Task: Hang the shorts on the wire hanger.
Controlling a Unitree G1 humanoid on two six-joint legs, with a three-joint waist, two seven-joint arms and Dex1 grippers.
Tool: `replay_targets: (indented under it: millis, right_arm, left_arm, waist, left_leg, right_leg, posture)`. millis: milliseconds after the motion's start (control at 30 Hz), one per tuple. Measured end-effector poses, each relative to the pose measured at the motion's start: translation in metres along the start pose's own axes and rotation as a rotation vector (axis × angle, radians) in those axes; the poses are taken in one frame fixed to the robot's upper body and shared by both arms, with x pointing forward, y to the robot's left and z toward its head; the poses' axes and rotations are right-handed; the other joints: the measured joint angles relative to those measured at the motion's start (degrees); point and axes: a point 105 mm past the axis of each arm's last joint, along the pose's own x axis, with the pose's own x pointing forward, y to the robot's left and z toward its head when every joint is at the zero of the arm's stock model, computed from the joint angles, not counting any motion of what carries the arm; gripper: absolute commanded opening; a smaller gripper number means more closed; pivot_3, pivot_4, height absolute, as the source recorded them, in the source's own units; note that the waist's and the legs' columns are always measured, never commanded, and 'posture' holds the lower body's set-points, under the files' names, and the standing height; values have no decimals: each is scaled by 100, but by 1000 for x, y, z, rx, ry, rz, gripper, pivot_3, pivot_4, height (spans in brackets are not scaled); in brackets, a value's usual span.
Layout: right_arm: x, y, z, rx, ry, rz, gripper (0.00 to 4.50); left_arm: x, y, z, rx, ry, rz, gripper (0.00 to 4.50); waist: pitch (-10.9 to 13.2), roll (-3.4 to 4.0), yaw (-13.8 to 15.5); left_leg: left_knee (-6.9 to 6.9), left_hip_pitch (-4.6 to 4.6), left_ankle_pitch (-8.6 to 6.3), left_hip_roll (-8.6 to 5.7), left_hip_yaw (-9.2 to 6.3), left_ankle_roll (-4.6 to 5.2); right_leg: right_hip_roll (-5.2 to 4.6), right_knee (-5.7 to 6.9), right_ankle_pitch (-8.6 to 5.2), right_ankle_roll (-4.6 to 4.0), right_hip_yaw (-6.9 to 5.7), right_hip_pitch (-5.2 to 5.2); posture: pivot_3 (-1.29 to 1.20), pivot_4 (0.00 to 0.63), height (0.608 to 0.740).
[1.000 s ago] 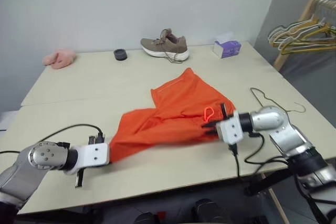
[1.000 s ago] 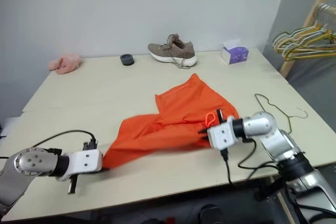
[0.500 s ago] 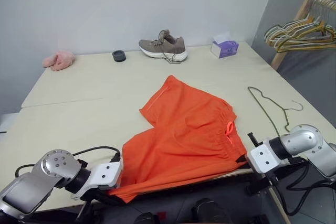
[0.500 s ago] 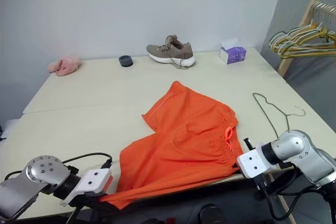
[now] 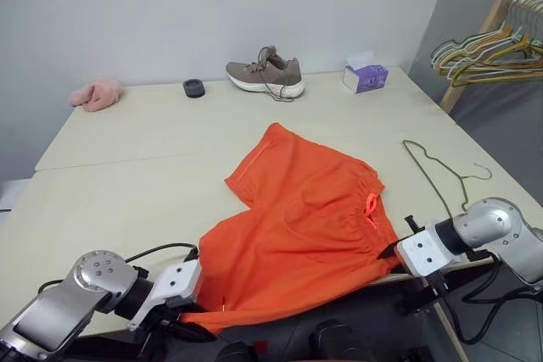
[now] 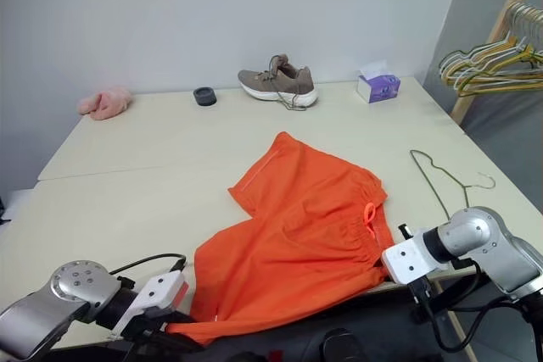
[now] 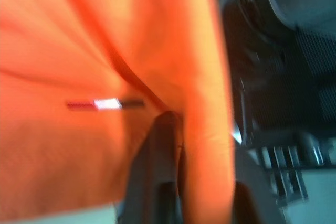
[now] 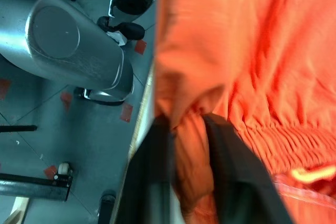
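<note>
The orange shorts [image 5: 305,218] lie spread flat on the table, their near hem hanging over the front edge. The pink drawstring [image 5: 371,205] shows at the gathered waistband on the right. My left gripper [image 5: 193,315] is at the shorts' near left corner, and in the left wrist view a strip of fabric lies beside its dark fingers [image 7: 157,171]. At the waistband's near right corner is my right gripper [image 5: 392,252]; its fingers [image 8: 152,171] stand apart with a fold of fabric between them. The wire hanger [image 5: 433,177] lies flat to the right of the shorts.
A brown shoe [image 5: 265,74], a purple tissue box [image 5: 366,79], a black round object [image 5: 194,88] and a pink fluffy item [image 5: 96,94] sit along the far edge. Pastel hangers [image 5: 484,44] hang on a wooden rack at the far right.
A second ago both grippers held the shorts bunched; they drew them toward the front edge and laid them flat. Both grippers' fingers have since loosened on the fabric.
</note>
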Motion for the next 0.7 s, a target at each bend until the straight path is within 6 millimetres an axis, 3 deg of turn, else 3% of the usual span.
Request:
replay_targets:
  millis: [233, 367, 500, 700]
  right_arm:
    - [-17, -1, 15, 182, -93, -11, 4500]
    - [-32, -17, 23, 337, -199, -119, 4500]
    - [-46, -36, 13, 430, -227, -294, 4500]
    - [-53, -72, -35, 504, -106, -690, 4500]
  left_arm:
    - [5, -3, 28, -29, -112, -27, 3973]
    - [1, 5, 51, -11, -224, 7, 3973]
    - [-4, 18, 66, 14, -300, 72, 3973]
    - [-9, 40, 72, 36, -340, 187, 3973]
  waist:
    - [7, -4, 8]
    - [12, -10, 5]
    - [13, -12, 6]
    - [12, -14, -42]
  left_leg:
    - [0, -12, -1, -1, -13, -2]
    - [5, -12, -1, -2, -14, -2]
    - [7, -13, -1, -8, -11, -2]
    - [4, -29, -1, -10, -5, -2]
  right_leg:
    - [1, 0, -2, 3, -6, -4]
    - [2, -1, 0, 6, -6, -1]
    - [2, -4, 2, 11, -1, 0]
    - [7, -6, 4, 15, 7, -15]
  posture:
    - [-227, 51, 740]
    - [-229, 50, 740]
    - [-229, 50, 740]
    - [-244, 45, 740]
